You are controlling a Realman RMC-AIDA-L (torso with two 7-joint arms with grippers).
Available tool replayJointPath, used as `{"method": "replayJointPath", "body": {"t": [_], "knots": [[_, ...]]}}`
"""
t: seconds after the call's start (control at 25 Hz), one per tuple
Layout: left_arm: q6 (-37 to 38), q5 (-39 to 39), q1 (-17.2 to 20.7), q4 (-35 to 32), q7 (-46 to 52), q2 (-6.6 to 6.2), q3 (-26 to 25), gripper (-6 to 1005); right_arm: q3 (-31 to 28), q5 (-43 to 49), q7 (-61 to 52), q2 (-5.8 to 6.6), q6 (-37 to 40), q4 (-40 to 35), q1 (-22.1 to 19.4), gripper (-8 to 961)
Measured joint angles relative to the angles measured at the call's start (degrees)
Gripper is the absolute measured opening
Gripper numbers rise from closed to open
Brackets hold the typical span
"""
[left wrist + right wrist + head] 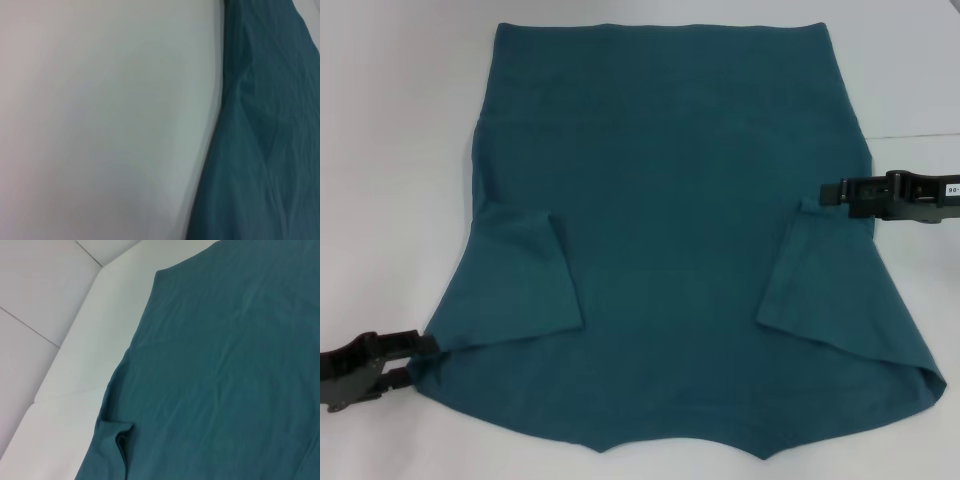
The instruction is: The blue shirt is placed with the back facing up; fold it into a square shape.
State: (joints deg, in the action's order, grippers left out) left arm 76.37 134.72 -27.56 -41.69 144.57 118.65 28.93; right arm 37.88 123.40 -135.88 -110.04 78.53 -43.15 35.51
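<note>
The worktop [390,120] is plain white, and the blue shirt [670,250] covers most of its middle, spread flat with its hem at the far side and the shoulder end nearest the robot. Both short sleeves are already turned inward onto the body — the left sleeve flap [525,275] and the right sleeve flap [800,275] lie as neat panels, which narrows the outline toward a rectangle, the sensible groundwork for a square fold.

The left gripper [420,350] sits low at the near left corner of the cloth, its fingers meeting the shirt's edge; whether they are clamped on fabric or merely beside it I cannot tell. The right gripper [825,193] reaches in from the right side at the fold line of the right sleeve, raised above the cloth's edge — its fingers' state is likewise not clear.

A small white label [950,188] sits on the right gripper's body; its characters are too small to read. The shirt itself shows no print or tag.
</note>
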Motion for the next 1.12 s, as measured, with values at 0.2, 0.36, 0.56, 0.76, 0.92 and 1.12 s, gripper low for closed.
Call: {"method": "replayJointPath", "body": {"t": [0.2,0.36,0.56,0.76,0.92,1.12], "knots": [[0.32,0.1,-0.32,0.36,0.0,0.0,1.23,661,0.0,0.0,0.0,0.0,-0.04,0.0,0.0,732],[0.36,0.11,-1.13,1.53,0.0,0.0,1.73,660,0.0,0.0,0.0,0.0,-0.06,0.0,-0.01,732],[0.15,-0.19,-2.03,1.99,0.0,0.0,2.04,660,0.0,0.0,0.0,0.02,-0.06,0.0,-0.07,732],[0.59,-0.34,-2.96,3.14,-0.1,0.0,2.03,660,0.0,0.0,0.0,0.08,-0.05,0.0,-0.18,732],[0.6,-0.24,-4.09,4.56,-0.6,0.08,2.03,660,-0.03,0.0,0.05,0.1,-0.05,0.0,-0.2,732],[2.08,-0.78,-3.82,4.25,-0.43,0.09,1.62,660,-0.42,-0.06,0.08,0.1,-0.04,0.0,-0.18,731]]}}
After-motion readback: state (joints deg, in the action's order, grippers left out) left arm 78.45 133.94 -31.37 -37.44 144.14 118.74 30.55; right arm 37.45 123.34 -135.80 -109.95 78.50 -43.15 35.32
